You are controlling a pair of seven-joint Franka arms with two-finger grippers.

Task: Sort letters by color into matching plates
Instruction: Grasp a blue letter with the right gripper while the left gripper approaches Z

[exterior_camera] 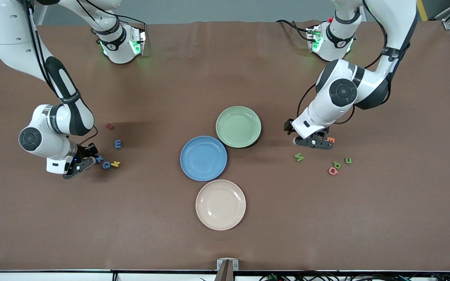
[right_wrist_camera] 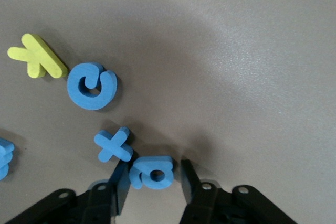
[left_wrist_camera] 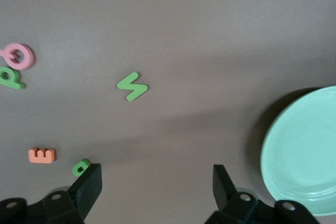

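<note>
The blue plate (exterior_camera: 203, 158) and the pale green plate (exterior_camera: 238, 127) sit mid-table, touching. My right gripper (exterior_camera: 88, 158) is low on the table at the right arm's end. In the right wrist view its open jaws (right_wrist_camera: 153, 178) straddle a blue letter (right_wrist_camera: 152, 171); one finger touches it, the other stands just off it. A blue x (right_wrist_camera: 113, 145), a blue G (right_wrist_camera: 91, 85) and a blue E (exterior_camera: 118, 144) lie beside it. My left gripper (exterior_camera: 313, 143) is open and empty (left_wrist_camera: 157, 187) over bare table beside the green plate (left_wrist_camera: 304, 150). A small green letter (left_wrist_camera: 80, 167) lies by one finger. A green S (left_wrist_camera: 132, 86), a green p (exterior_camera: 337, 165) and a green u (exterior_camera: 348, 160) lie close by.
A beige plate (exterior_camera: 220, 204) sits nearer the front camera than the blue plate. A yellow letter (exterior_camera: 115, 164) and a red letter (exterior_camera: 110, 126) lie among the blue ones. An orange E (exterior_camera: 330, 139) and a pink letter (exterior_camera: 332, 170) lie among the green ones.
</note>
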